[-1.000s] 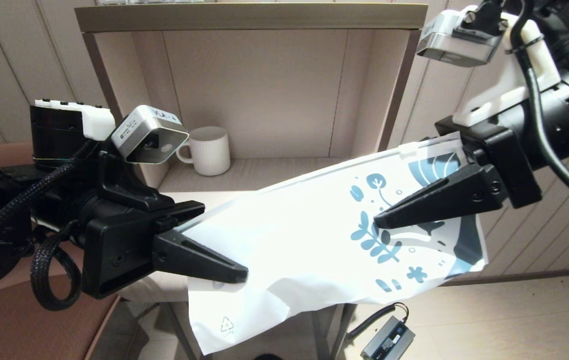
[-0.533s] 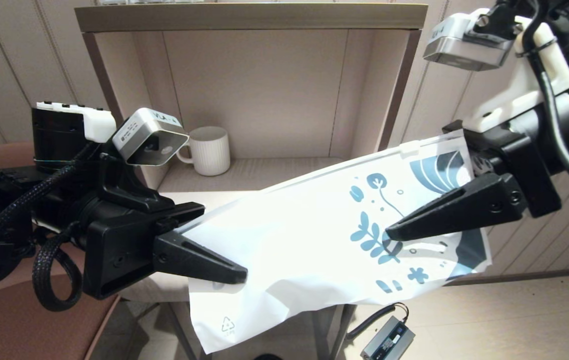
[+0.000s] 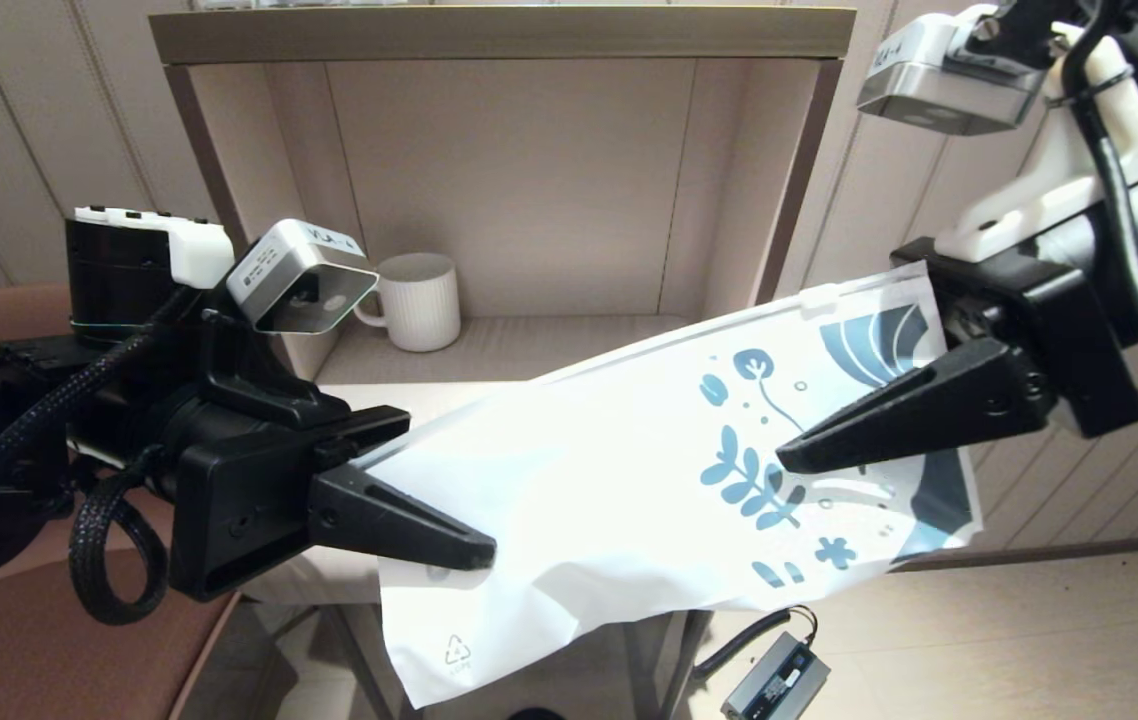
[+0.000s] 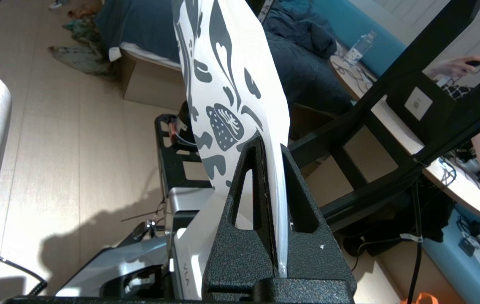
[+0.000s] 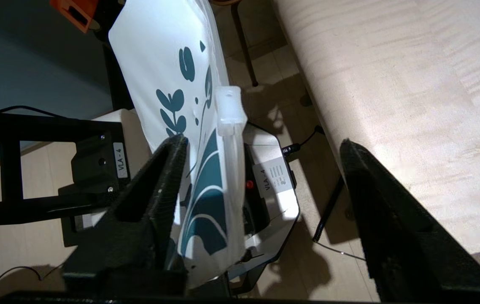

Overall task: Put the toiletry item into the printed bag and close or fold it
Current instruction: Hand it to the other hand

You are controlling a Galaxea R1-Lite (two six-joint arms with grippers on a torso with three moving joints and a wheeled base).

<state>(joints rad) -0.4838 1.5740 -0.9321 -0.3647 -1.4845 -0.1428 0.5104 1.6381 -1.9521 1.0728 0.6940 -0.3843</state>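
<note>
Hanging in the air before the shelf, the bag (image 3: 629, 470) is pinched at one end.
Nearest, the left gripper (image 3: 449, 500) is clenched on the bag's plain end, its fingers (image 4: 261, 177) pressed flat on the plastic. At the printed end the right gripper (image 5: 261, 147) is released, its jaws spread with the zip slider (image 5: 230, 110) loose between them. Behind the bag, a white mug (image 3: 417, 300) stands on the shelf (image 3: 569, 340).
</note>
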